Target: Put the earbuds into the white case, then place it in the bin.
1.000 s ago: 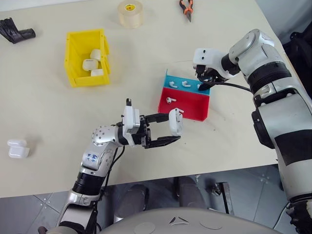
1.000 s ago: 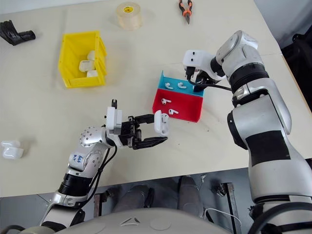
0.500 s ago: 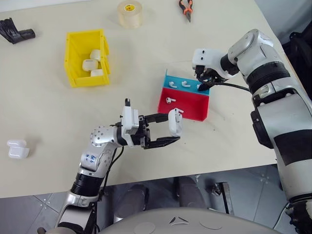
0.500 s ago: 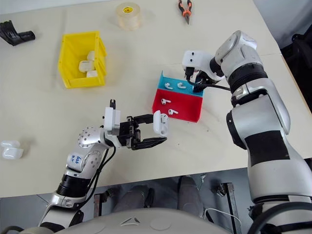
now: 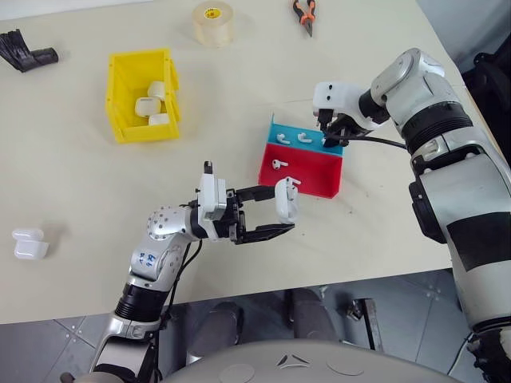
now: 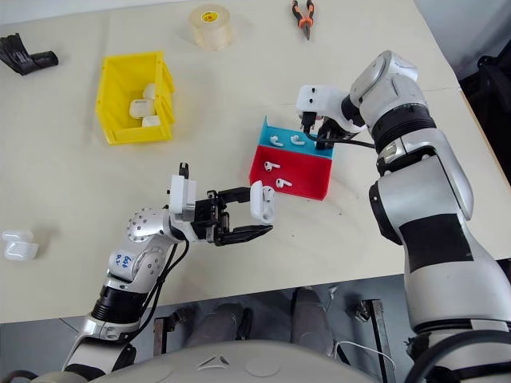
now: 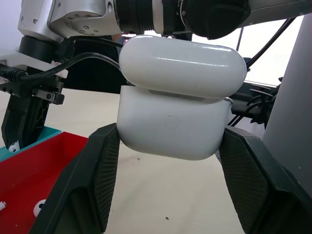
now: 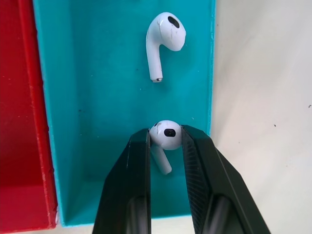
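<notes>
My right claw [image 8: 165,139] pinches an earbud [image 8: 165,135] in the tray's blue compartment [image 8: 97,122]; my left claw [image 7: 165,161] is clamped on the open white case [image 7: 178,122].

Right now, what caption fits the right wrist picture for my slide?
Right gripper pinching an earbud in the blue tray compartment, with another earbud lying nearby.

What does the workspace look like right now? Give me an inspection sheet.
Surface: beige table.
Job's things: open white case held; earbuds in red-blue tray; yellow bin holds three cases; two more cases at the left edge.
Clutter: tape roll, pliers, black object.
Grippers: left tool shut on the case; right tool pinching an earbud.
Cables: black cable on the right arm.
Surroundings: grey floor.
</notes>
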Controlling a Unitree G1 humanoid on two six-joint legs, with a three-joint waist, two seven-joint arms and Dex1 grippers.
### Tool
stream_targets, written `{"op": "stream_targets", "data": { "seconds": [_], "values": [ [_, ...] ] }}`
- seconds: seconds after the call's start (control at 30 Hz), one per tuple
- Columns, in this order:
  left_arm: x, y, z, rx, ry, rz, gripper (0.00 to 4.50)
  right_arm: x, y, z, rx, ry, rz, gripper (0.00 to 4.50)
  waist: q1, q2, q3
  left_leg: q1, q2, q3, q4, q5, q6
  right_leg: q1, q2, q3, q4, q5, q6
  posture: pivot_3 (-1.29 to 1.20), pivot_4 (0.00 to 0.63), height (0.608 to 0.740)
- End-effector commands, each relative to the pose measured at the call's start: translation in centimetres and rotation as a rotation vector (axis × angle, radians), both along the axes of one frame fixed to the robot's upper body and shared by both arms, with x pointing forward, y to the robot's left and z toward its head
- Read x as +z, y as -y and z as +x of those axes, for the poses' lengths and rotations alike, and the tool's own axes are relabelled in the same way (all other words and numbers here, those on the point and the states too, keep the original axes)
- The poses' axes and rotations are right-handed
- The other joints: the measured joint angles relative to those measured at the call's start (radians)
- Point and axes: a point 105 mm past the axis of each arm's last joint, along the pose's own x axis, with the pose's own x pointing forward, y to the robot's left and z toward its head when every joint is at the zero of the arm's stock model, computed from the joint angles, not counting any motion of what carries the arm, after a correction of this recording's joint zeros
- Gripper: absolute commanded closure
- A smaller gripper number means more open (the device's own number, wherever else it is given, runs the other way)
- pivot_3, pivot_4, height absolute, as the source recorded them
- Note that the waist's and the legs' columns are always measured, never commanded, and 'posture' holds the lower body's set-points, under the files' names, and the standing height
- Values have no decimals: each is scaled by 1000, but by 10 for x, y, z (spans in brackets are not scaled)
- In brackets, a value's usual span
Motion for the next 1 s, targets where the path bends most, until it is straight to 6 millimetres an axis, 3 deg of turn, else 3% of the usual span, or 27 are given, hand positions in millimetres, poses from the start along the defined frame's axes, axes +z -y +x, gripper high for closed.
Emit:
{"op": "stream_targets", "data": {
  "seconds": [0.03, 0.3, 0.5, 0.63, 0.77, 1.0],
  "values": [
    [10, -1, -5, -15, 37, -26, 1777, 4, -3, 0, 15, 7, 33, 3770, 0, 0, 0, 0, 0, 0, 0, 0, 0, 0, 0, 0, 0, 0, 0, 0, 150, 740],
    [9, -4, -5, -40, 24, -9, 1777, 57, 5, -3, 38, 113, 238, 3770, 4, 0, 0, -1, -1, 0, 0, 0, 0, -1, 0, 0, 0, 0, 0, 0, 150, 740],
    [12, -5, -2, -54, 25, -1, 1777, 100, 9, -33, 133, 179, 536, 3770, 6, 0, 0, -4, -2, 0, 3, 0, 0, -2, 0, -1, 0, 0, 0, 0, 150, 740],
    [14, -5, -1, -70, 21, -5, 1777, 104, 14, -63, 174, 271, 781, 3770, 11, 0, 0, -8, -2, -3, 9, 0, 0, -2, 0, -1, 0, 0, 0, 0, 150, 740],
    [14, -5, 2, -81, 13, 0, 1777, 100, 7, -107, 232, 279, 1124, 3770, 13, 0, 0, -12, -4, -3, 13, 0, 0, -3, -2, -1, -1, 1, 1, 0, 150, 740],
    [19, -3, 6, -98, 1, -3, 1777, 80, -23, -165, 243, 225, 1439, 3770, 28, 0, 0, -11, -6, -3, 13, 0, 0, -3, -2, 0, -1, 1, 2, 0, 150, 740]
  ]
}}
